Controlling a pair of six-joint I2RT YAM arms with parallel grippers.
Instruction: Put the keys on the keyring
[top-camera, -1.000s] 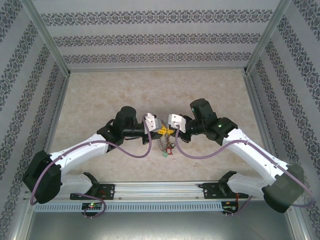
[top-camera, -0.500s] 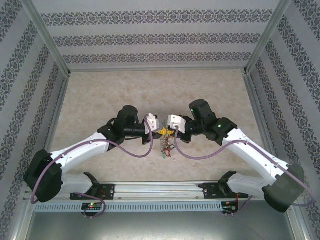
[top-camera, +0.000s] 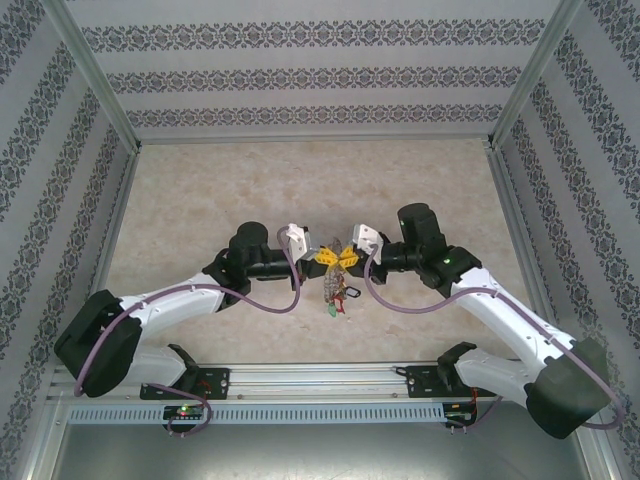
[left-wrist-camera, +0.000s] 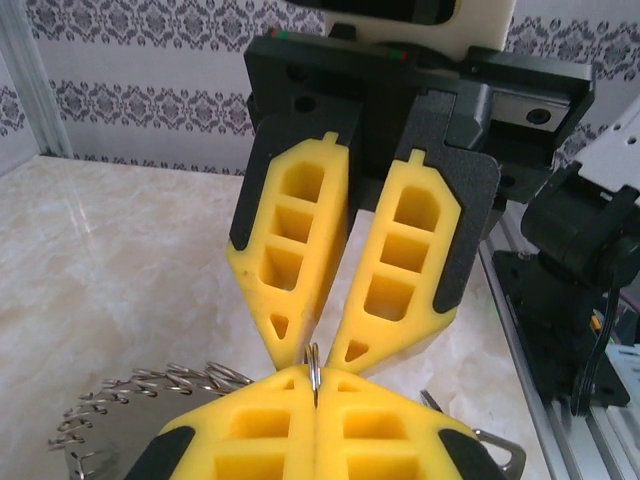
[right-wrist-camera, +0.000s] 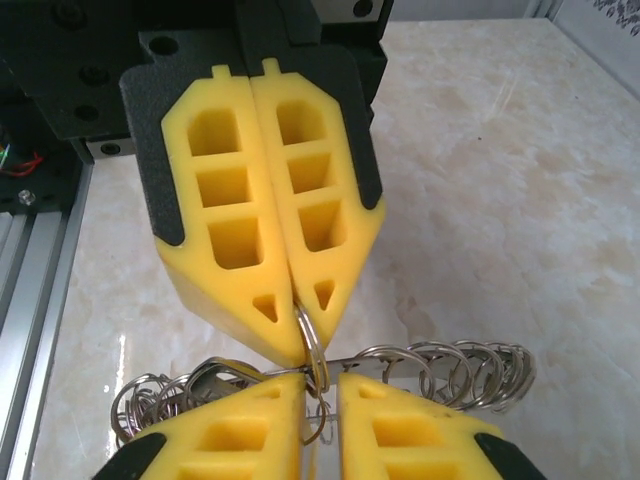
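- The beige marble-patterned table (top-camera: 200, 200) carries two grippers meeting tip to tip near its middle. The left gripper with yellow foam fingers (top-camera: 323, 258) is on the left, and the matching right gripper (top-camera: 346, 258) is on the right.
- A small silver metal split ring (right-wrist-camera: 311, 345) sits pinched between the left gripper's touching fingertips and reaches into the gap between the right gripper's parted ones.
- The large silver-grey wire keyring fringed with small rings (top-camera: 335, 288) hangs in the air just below that meeting point.
- A silver aluminium rail (top-camera: 320, 381) runs along the table's near edge, with both arm bases on it.
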